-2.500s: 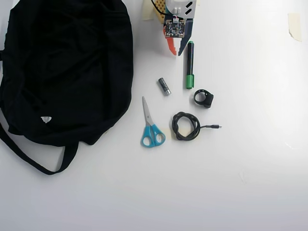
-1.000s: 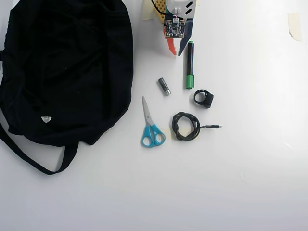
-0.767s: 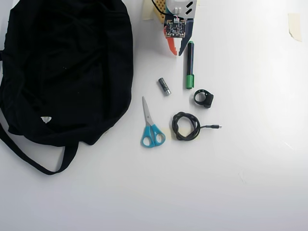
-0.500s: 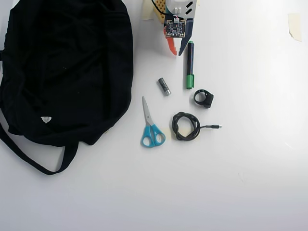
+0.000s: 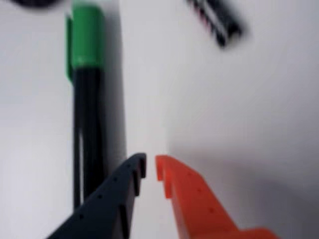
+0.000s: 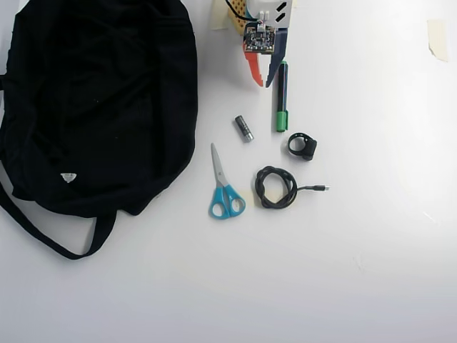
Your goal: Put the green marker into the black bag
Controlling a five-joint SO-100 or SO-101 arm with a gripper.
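Note:
The green marker (image 6: 282,100) lies on the white table, black barrel towards the arm and green cap pointing away. In the wrist view the green marker (image 5: 88,124) runs up the left side, just outside the black finger (image 5: 114,199). My gripper (image 6: 264,85) hovers at the table's top centre, beside the marker's barrel end. Its black and orange (image 5: 199,204) fingers stand a narrow gap apart around bare table, holding nothing (image 5: 150,167). The black bag (image 6: 100,100) lies floppy at the far left, its strap trailing below.
A short grey metal cylinder (image 6: 244,128) lies left of the marker's cap and shows blurred in the wrist view (image 5: 217,22). A black ring clip (image 6: 303,146), a coiled black cable (image 6: 275,187) and blue-handled scissors (image 6: 225,193) lie below. Tape (image 6: 437,39) sits top right.

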